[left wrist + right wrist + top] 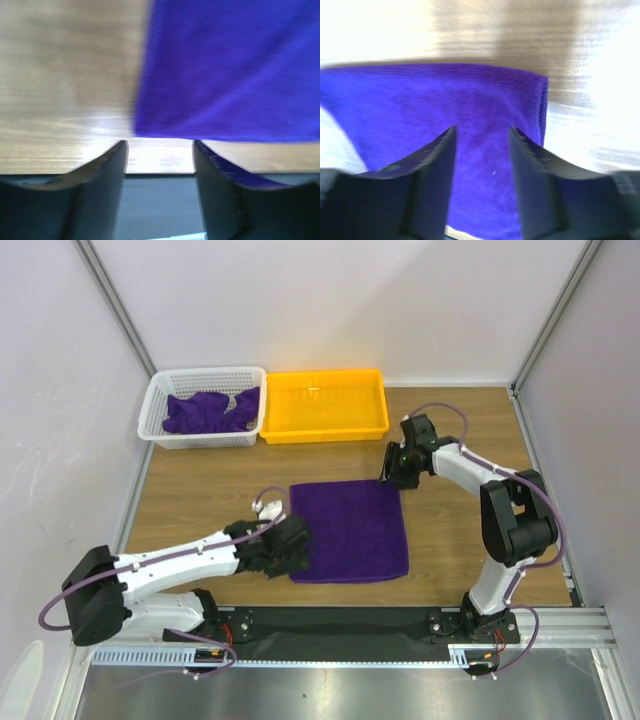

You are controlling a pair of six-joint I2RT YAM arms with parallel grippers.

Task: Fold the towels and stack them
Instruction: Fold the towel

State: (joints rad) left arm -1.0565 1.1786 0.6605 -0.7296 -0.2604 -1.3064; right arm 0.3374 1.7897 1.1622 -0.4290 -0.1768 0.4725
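One deep purple towel (348,530) lies flat in the middle of the wooden table. More purple towels (205,410) lie crumpled in the white basket. My left gripper (290,545) is low at the flat towel's near left corner. In the left wrist view it (160,150) is open, with bare table between the jaws and the towel's corner (230,75) just ahead. My right gripper (392,472) is at the towel's far right corner. In the right wrist view it (482,137) is open just over the towel (445,100), holding nothing.
A white basket (158,400) stands at the back left. An empty yellow tray (322,405) stands beside it on the right. White walls and metal posts enclose the table. A black strip (350,620) runs along the near edge.
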